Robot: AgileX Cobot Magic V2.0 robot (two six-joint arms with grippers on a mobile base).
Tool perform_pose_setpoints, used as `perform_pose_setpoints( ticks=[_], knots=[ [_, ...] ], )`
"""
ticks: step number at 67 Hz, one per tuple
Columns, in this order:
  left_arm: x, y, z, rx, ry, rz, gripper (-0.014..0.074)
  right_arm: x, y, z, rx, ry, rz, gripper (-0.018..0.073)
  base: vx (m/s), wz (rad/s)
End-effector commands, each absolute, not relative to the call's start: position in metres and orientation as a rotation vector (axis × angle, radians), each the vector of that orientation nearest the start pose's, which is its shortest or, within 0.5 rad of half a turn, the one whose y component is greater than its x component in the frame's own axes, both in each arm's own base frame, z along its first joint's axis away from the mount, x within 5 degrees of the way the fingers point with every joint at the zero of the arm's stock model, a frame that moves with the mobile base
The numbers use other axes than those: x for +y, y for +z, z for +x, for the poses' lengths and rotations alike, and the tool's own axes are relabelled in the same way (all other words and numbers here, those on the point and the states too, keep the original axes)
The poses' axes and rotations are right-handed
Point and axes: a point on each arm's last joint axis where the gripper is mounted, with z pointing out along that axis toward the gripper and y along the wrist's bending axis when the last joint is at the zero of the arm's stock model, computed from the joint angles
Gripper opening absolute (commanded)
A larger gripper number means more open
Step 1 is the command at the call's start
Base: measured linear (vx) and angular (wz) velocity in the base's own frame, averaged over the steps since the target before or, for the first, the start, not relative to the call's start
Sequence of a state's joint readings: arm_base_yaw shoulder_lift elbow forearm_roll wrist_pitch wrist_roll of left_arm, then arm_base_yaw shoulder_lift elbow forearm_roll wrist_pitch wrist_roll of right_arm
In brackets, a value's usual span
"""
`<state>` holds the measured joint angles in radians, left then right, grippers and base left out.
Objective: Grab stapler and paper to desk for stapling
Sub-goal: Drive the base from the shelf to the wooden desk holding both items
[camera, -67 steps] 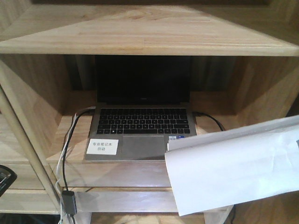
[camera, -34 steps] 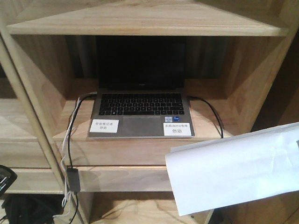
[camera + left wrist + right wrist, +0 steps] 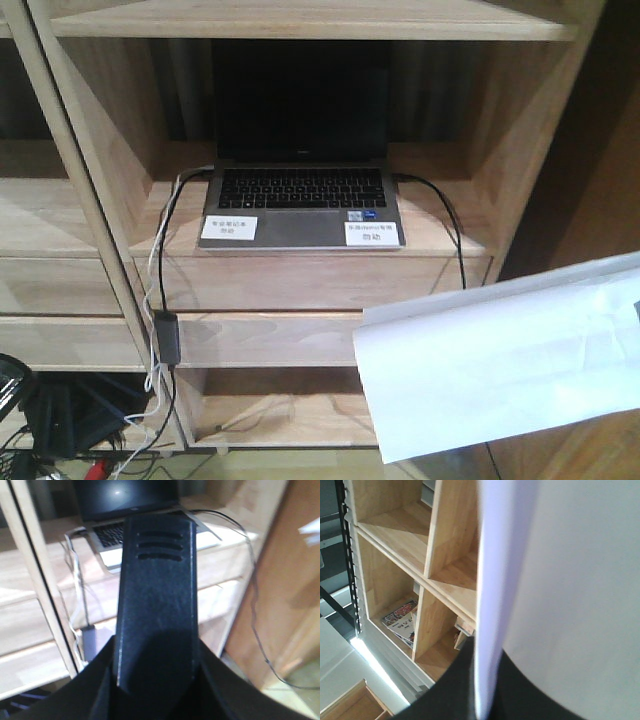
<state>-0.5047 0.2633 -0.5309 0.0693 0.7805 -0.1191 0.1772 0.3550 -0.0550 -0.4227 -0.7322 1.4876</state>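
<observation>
Presently, right hand (image 3: 487, 685) clamped on paper (image 3: 510, 360), left hand (image 3: 157, 672) clamped on stapler (image 3: 157, 580), laptop (image 3: 300, 190) farther off than before.

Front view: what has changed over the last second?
The camera has backed away from the shelf unit: the laptop sits higher and smaller, lower shelves show, and its right label, once behind the paper, is uncovered. The paper keeps its place at lower right of the frame; nothing grasped or released.

Reads plain white on the paper (image 3: 510, 365), matt black on the stapler (image 3: 156, 595), pale grained wood across the shelf unit (image 3: 300, 285).
</observation>
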Motion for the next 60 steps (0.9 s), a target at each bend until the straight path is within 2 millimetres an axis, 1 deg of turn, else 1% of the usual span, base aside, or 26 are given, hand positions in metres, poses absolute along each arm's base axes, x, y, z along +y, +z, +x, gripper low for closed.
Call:
perform_pose_setpoints(
  ticks=[1, 37, 60],
  knots=[
    [-0.0210, 0.3215, 0.0460, 1.843, -0.352, 0.387, -0.0007, 0.0388, 0.2790, 0.0683, 1.107, 1.372, 0.277, -0.0006, -0.16, -0.08],
    [-0.0210, 0.3215, 0.0460, 1.843, -0.352, 0.387, -0.0007, 0.0390, 0.2790, 0.0683, 1.108, 1.371, 0.274, -0.0006, -0.11, -0.02],
    [-0.0210, 0.3215, 0.0460, 1.843, -0.352, 0.387, -0.0007, 0.0390, 0.2789, 0.0683, 1.109, 1.371, 0.273, -0.0006, -0.03, 0.28]
  ],
)
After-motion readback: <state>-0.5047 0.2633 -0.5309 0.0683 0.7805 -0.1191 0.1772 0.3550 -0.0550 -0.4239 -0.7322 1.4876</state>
